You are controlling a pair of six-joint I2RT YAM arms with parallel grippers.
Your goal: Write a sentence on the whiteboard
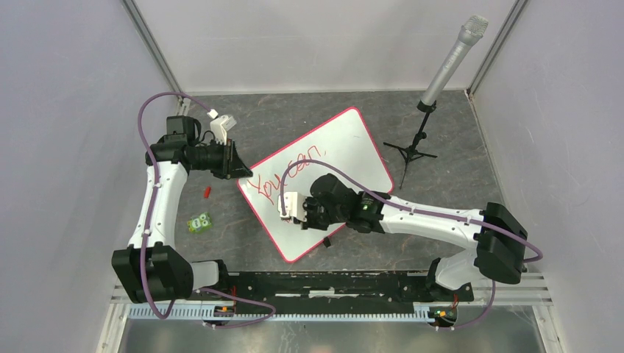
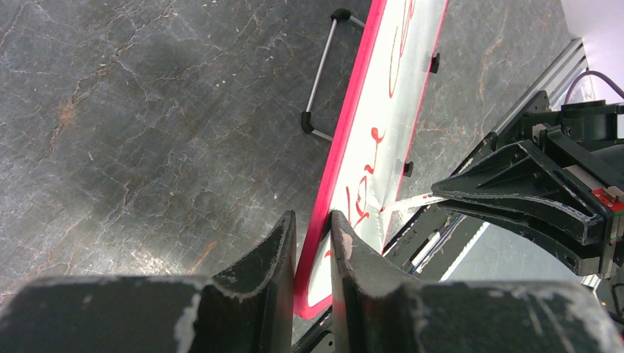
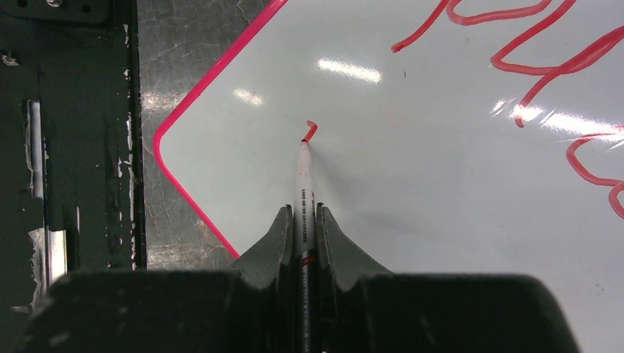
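Observation:
The whiteboard lies tilted on the grey table, with a pink-red frame. Red writing reading "You can," runs along its upper left. My left gripper is shut on the board's left edge; in the left wrist view its jaws pinch the pink frame. My right gripper is shut on a white marker with its tip on the board. A short red stroke sits at the tip, below the first line.
A microphone on a black tripod stands right of the board. A small red cap and a green object lie left of it. A black rail runs along the near edge. A metal stand props the board.

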